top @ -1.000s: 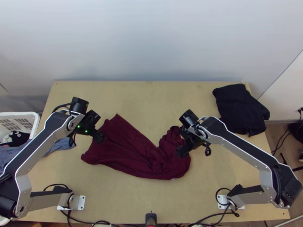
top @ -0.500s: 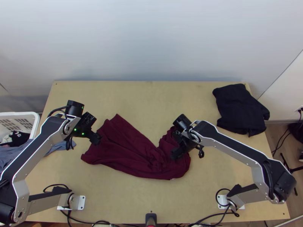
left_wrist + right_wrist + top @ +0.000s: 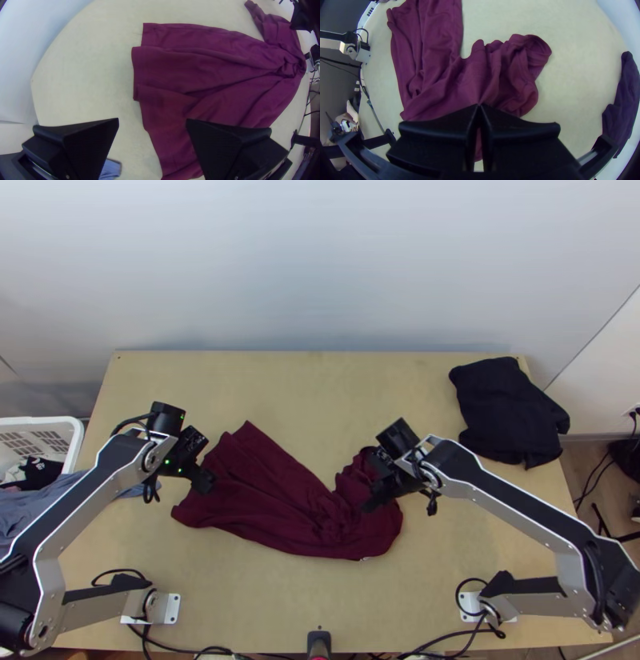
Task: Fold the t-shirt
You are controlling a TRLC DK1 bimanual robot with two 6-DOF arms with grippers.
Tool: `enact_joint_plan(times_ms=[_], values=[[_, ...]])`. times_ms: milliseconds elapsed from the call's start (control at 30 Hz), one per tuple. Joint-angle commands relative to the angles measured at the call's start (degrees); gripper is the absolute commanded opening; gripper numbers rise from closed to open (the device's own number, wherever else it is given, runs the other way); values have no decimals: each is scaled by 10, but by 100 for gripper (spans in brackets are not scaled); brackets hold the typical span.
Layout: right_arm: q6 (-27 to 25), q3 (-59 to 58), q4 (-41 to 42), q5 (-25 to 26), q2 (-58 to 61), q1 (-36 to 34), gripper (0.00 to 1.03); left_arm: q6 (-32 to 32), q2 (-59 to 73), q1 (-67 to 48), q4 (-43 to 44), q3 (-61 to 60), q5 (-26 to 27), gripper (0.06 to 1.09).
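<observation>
Maroon t-shirt (image 3: pixel 276 504) rumpled on bench (image 3: pixel 264 604), centre of top view, bunched at right end. Right end effector (image 3: pixel 374 500) at that bunch, tips together; cannot tell if cloth gripped. Left end effector (image 3: pixel 205 482), shirt's left end, wide open, empty

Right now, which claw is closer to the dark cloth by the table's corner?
The right one. The right claw is over the bunched end of the maroon shirt, on the side toward the dark cloth. The left claw is farther off, by the shirt's other end.
</observation>
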Motion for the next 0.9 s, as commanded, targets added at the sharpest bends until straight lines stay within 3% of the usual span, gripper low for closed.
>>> enact_joint_plan(times_ms=[0, 333, 500, 567, 600, 633, 867], values=[[2, -12, 1, 0, -52, -2, 3, 14, 37, 14, 36, 18, -25, 104], [-1, -18, 0, 0, -74, -3, 3, -11, 92, -9, 55, 19, -25, 103], [-4, -9, -4, 0, -89, -3, 3, -20, 117, -19, 57, 10, -24, 67], [-6, -7, -6, 0, -93, -6, 3, -26, 115, -18, 93, -10, -24, 29], [-7, -8, -7, 0, -95, -8, 3, -25, 104, -18, 111, -24, -19, 24], [-11, -10, -7, 0, -96, -12, 3, -24, 93, -19, 137, -39, -15, 11], [-13, 5, -18, 0, -142, -53, 3, -40, 25, 68, 130, -41, 26, 10]])
